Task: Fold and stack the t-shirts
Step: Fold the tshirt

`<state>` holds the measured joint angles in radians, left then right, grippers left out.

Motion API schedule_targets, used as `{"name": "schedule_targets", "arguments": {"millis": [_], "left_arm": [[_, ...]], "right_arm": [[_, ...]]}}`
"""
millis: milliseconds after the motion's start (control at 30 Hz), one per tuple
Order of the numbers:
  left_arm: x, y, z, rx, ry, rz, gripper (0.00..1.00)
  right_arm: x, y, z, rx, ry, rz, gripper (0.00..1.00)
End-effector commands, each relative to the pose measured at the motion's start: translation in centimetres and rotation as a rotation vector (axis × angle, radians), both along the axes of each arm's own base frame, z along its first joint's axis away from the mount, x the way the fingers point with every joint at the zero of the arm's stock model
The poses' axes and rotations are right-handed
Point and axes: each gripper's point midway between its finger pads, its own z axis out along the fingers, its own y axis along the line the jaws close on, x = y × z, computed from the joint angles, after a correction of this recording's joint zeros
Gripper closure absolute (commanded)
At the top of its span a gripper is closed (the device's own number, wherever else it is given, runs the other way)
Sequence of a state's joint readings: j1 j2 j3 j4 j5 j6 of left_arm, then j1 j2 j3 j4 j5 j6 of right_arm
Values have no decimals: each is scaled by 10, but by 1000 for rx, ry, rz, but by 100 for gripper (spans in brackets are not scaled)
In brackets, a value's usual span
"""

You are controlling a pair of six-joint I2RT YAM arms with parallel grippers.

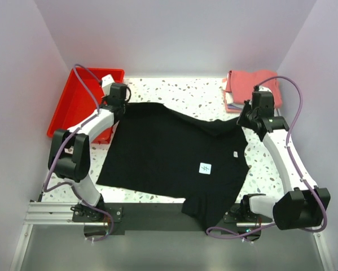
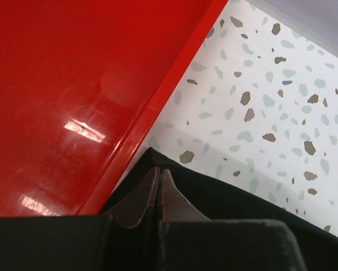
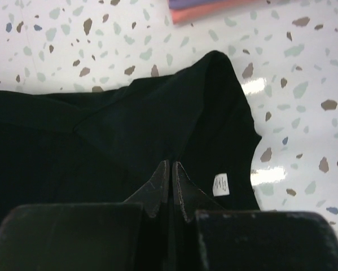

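Left gripper (image 1: 120,108) and right gripper (image 1: 246,119) both clenched on the black t-shirt (image 1: 169,152).
Top view: the shirt lies spread behind both tools, toward the bases. Left wrist: only a cloth corner shows ahead of the fingertips (image 2: 143,195), with the red tray (image 2: 73,84) to their left; so thin a bite could slip. Right wrist: cloth bunches under the tips, so uneven pulling may crease the fold.

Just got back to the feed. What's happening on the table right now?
A black t-shirt lies spread on the speckled table, not yet folded. Both arms reach to its far edge. The left gripper is closed on the far-left corner beside the red tray, and the right gripper appears pinched on the cloth at the far-right side. A stack of folded shirts sits in the far-right corner.
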<state>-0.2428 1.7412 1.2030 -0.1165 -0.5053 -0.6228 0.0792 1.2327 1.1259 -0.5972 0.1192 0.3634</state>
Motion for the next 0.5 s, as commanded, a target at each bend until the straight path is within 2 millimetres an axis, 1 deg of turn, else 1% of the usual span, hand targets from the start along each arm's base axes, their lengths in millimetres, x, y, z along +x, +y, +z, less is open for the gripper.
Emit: {"name": "schedule_targets", "arguments": {"millis": [0, 33, 67, 100, 133, 200, 267, 367, 467], "left_arm": [[-10, 9, 16, -21, -47, 45, 100], [-15, 9, 9, -22, -30, 40, 100], [-20, 11, 10, -23, -29, 44, 100], [-25, 13, 5, -22, -17, 53, 100], [-28, 14, 6, -20, -14, 57, 100], [-39, 19, 0, -12, 25, 79, 100], [-47, 22, -3, 3, 54, 87, 100], [-57, 29, -8, 20, 83, 123, 100], [-61, 31, -12, 28, 102, 131, 100]], "right_arm": [[-23, 5, 2, 54, 13, -12, 100], [-29, 4, 1, 48, 26, -15, 100], [-33, 3, 0, 44, 34, -15, 100], [-37, 1, 1, 37, 32, -17, 100], [-43, -2, -1, 23, 50, -20, 100], [-54, -3, -7, 12, 81, -18, 100], [-61, -4, -15, 8, 106, -15, 100], [-69, -1, -21, 20, 127, 1, 100], [-74, 0, -23, 23, 137, 8, 100]]}}
